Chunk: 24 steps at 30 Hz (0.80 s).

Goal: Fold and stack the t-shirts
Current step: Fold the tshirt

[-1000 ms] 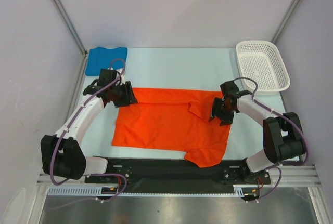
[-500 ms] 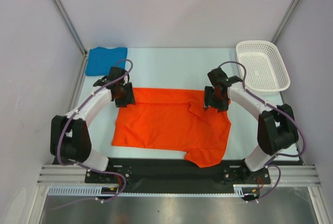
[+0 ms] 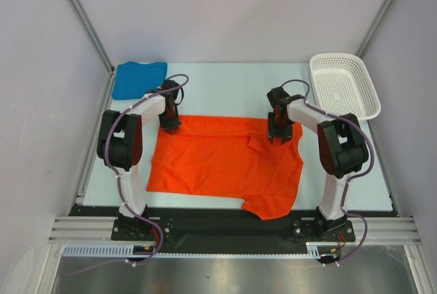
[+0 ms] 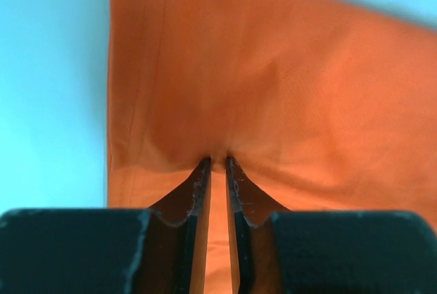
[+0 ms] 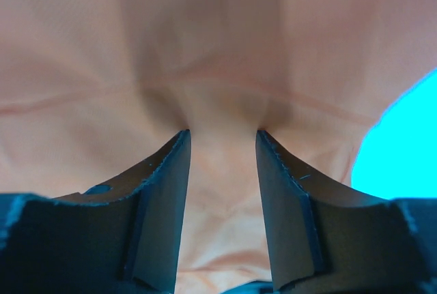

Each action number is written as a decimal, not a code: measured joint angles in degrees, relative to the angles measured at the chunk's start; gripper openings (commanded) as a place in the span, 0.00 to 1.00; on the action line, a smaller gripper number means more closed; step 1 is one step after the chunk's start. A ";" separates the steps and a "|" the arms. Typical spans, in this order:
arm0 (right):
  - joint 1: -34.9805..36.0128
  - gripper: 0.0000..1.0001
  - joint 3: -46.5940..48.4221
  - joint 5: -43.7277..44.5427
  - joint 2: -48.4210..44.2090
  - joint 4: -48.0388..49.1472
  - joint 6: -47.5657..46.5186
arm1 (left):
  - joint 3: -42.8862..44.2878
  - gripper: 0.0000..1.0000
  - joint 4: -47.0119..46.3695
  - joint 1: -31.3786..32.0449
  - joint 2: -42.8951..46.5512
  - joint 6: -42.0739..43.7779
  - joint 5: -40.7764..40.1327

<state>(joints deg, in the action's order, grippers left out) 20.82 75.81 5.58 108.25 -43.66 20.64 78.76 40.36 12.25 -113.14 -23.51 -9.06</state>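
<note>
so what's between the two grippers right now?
Top view: only the orange shirt, along its far edge, runs from the left gripper to the right gripper; nothing else lies there.

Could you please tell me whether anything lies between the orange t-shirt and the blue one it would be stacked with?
Nothing visible does. Only bare table separates the orange t-shirt from the blue t-shirt at the far left; the left tool sits on the orange one's far-left corner, and the white basket stands far right.

I've got the orange shirt (image 3: 218,164) spread flat mid-table (image 3: 218,86), one corner over the near edge; the blue shirt (image 3: 138,78) lies folded in the table's far-left corner.
</note>
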 measured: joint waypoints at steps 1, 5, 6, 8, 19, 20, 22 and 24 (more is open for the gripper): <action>-0.17 0.48 0.15 -0.02 0.98 0.63 -0.17 | 1.38 0.19 0.92 0.00 -0.70 0.11 -0.17; -0.61 0.48 2.64 -0.26 4.42 1.22 -1.44 | 5.40 0.18 2.36 -0.50 -3.67 0.26 -0.42; -0.81 0.48 3.34 -0.31 5.01 1.01 -1.75 | 6.38 0.18 3.06 -0.61 -4.33 0.46 -0.39; -1.14 0.48 5.40 -0.44 6.40 0.00 -2.58 | 8.90 0.18 5.29 -0.94 -5.95 0.72 0.04; -2.45 0.49 23.43 -1.31 17.75 -4.07 -5.31 | 27.63 0.18 14.78 -4.31 -17.22 2.73 2.25; -2.45 0.49 24.28 -1.53 18.23 -4.04 -5.29 | 29.11 0.18 15.10 -4.46 -18.03 3.06 2.23; -2.45 0.50 24.48 -2.08 18.34 -3.93 -5.22 | 30.34 0.18 14.88 -4.63 -18.78 3.15 2.29; -2.38 0.52 23.76 -2.38 17.88 -3.32 -5.18 | 29.92 0.20 14.36 -4.72 -18.58 3.17 2.49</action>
<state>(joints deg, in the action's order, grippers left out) 18.44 99.57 3.20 126.13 -46.98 15.46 108.68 54.72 7.53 -131.72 -20.34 -6.57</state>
